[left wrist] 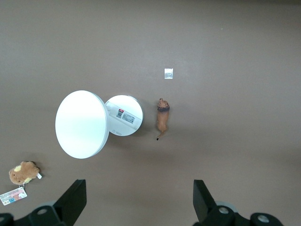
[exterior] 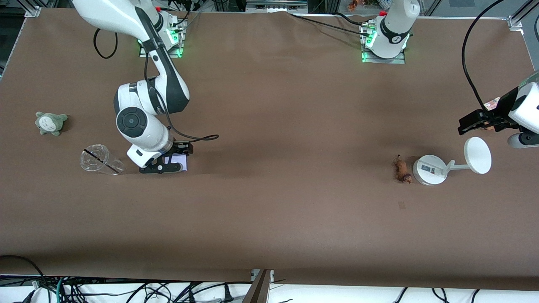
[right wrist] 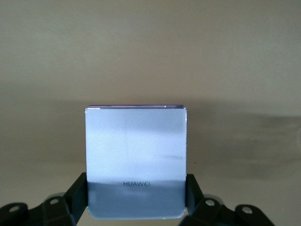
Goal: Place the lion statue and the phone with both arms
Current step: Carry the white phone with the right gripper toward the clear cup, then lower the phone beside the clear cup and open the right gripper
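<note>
Evidently the phone is the step in hand: the right gripper (exterior: 168,162) is above the table (exterior: 269,210) toward the right arm's end, and the right wrist view shows its two fingers (right wrist: 77,188) flanking the phone (right wrist: 136,160), one at each side edge of the lavender-white slab, apparently pinching it, and it is lifted off the cloth. In the front view only a pale corner of the phone shows beside the gripper. Just beside it, toward the right arm's end, a clear plastic cup (exterior: 99,160) lies tipped on its side with a dark straw-like stick in it and no other visible contents. The lion statue (exterior: 402,168) lies untouched on the table toward the left arm's end, just beside the round base of the white stand with a disc (exterior: 446,165). The left gripper (exterior: 478,123) hangs in the air with fingers spread wide and nothing between them, over the table near the stand; its wrist view also shows a small brown plush (left wrist: 22,172) with a tag. The next move probably calls for that arm to descend over the lion without knocking the stand.
</note>
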